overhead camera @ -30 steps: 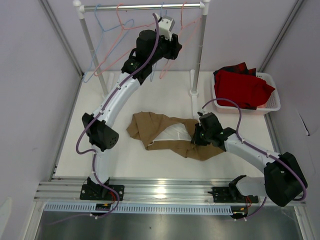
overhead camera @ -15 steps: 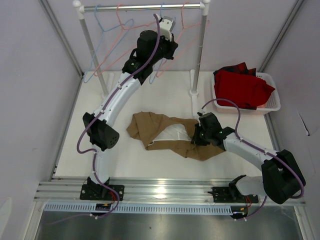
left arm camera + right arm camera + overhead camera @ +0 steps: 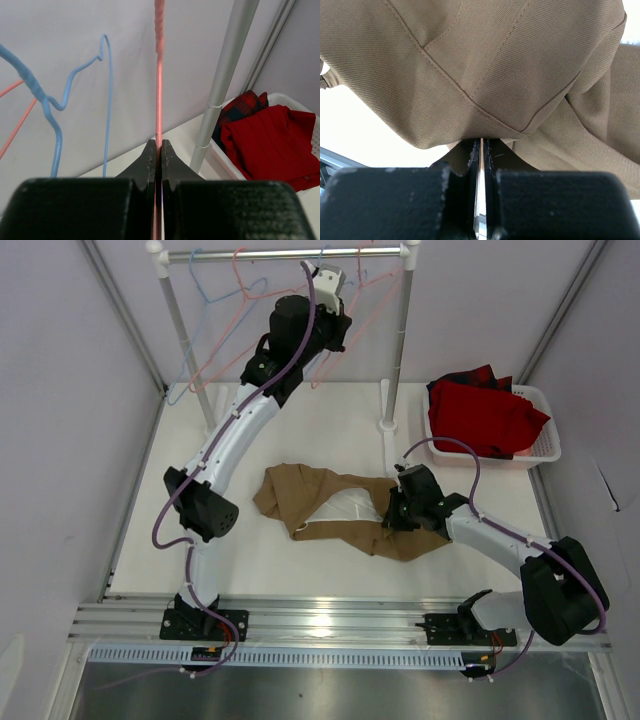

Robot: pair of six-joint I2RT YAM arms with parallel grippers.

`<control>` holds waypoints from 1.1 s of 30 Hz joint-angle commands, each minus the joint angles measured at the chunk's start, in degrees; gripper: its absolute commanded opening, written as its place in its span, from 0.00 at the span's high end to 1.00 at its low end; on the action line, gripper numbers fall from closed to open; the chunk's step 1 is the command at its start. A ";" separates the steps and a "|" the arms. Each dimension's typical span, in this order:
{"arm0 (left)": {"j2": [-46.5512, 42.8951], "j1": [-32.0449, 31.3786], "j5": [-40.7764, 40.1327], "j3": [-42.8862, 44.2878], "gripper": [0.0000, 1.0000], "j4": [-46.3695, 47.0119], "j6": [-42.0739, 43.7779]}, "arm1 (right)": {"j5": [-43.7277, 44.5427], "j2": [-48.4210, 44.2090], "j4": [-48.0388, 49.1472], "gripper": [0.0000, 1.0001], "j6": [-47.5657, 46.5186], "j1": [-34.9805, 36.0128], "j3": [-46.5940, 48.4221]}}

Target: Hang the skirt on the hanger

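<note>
The tan-brown skirt [image 3: 330, 502] lies crumpled on the white table, with its paler lining showing in the middle. My right gripper [image 3: 392, 512] is at its right end, shut on a fold of the skirt [image 3: 485, 65], which fills the right wrist view above my gripper [image 3: 481, 145]. My left gripper [image 3: 343, 333] is raised at the clothes rack, shut on the thin salmon-pink wire of the hanger [image 3: 159, 90]. The wire runs straight up from between the closed fingers [image 3: 149, 157]. The hanger's hook is out of the wrist view.
A white rack with a top rod [image 3: 290, 254] and a right pole [image 3: 398, 340] stands at the back. It holds light blue hangers [image 3: 205, 310] and another pink hanger [image 3: 240, 295]. A white basket [image 3: 545, 445] with the red garment [image 3: 490, 415] sits at the right.
My left gripper has closed on the pink hanger at the rack. The right gripper has stayed on the skirt.
</note>
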 commanded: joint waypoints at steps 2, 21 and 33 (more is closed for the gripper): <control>-2.56 0.15 -1.19 3.74 1.00 1.39 0.92 | -0.49 0.89 1.85 1.00 -1.42 -0.37 0.62; -10.83 -0.02 -1.19 -5.84 1.00 3.59 1.71 | -0.85 0.46 1.94 1.00 -1.51 -0.37 0.54; -14.34 -0.11 -0.40 -10.57 1.00 3.23 1.71 | -0.58 -0.42 0.62 1.00 -1.77 -0.46 0.62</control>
